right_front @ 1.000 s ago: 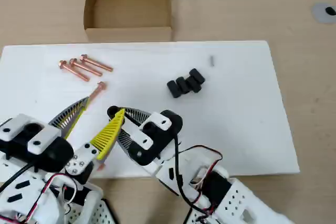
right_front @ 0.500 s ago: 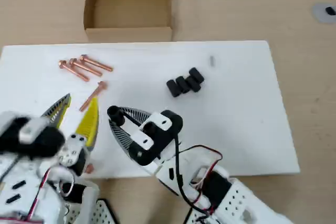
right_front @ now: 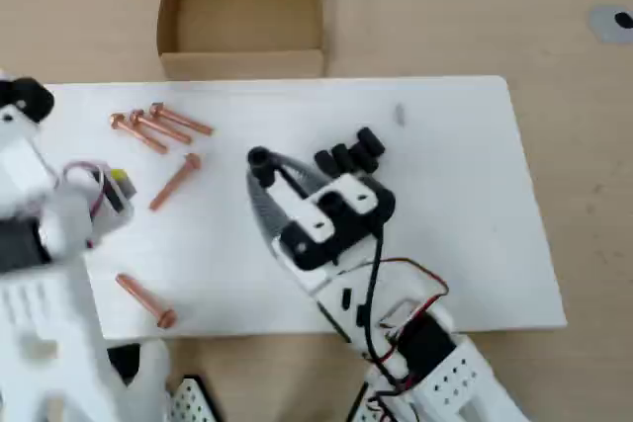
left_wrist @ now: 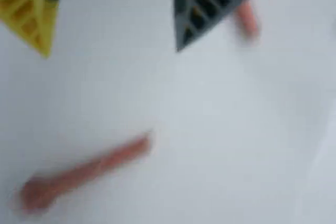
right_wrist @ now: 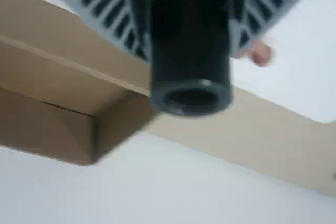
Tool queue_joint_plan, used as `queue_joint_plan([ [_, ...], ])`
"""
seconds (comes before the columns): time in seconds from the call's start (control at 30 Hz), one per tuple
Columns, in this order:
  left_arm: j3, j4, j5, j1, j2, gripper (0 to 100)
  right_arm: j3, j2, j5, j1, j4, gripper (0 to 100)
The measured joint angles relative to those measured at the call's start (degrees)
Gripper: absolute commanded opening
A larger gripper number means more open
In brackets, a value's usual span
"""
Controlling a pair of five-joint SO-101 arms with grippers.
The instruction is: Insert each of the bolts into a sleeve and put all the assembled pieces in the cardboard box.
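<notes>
- Since a second ago the left arm has swung off to the board's (right_front: 465,224) left edge, and the near bolt (right_front: 146,301), half hidden under it before, now lies in plain sight by the board's front edge.
- Over the same second the right claw (right_front: 259,160) has carried its sleeve away from the front edge and up the board, and it now sits near the loose sleeves (right_front: 351,155).
- The left claw (left_wrist: 111,48) stands wide and holds nothing: one finger is yellow, the other dark grey, and both are ribbed wedges tapering to a point. A blurred bolt (left_wrist: 84,174) lies on the board under it; which one I cannot tell.
- The right claw's grey, slatted fingers are clamped on the held sleeve (right_wrist: 191,51), a short, matt black tube with its open bore facing the wrist camera.
- The loose sleeves are stubby black cylinders, bunched and touching, near the board's middle.
- Three bolts (right_front: 158,126) lie side by side at the board's far left. They are slim copper-coloured shafts with flanged heads, and a lone bolt (right_front: 176,181) lies aslant just in front of them.
- The box (right_front: 240,64) is plain brown cardboard, open-topped, and stands on the tan desk (right_front: 574,145) just behind the board.
- The board is a flat, smooth white rectangle.
</notes>
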Motion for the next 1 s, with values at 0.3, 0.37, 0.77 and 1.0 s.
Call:
queue_joint_plan([
  [0.3,-1.93,3.69,1.85,-8.62,20.66,17,-0.09,0.00,0.00,1.23,7.91,0.9],
  [0.37,0.44,3.78,1.85,-9.93,23.30,17,-0.09,0.00,0.00,1.23,8.44,0.9],
  [0.77,5.01,3.78,-2.37,-11.34,35.34,17,-0.09,0.00,0.00,1.23,9.14,0.9],
  [1.0,5.01,3.78,-3.60,-11.34,42.46,17,-0.09,0.00,0.00,1.23,9.14,0.9],
])
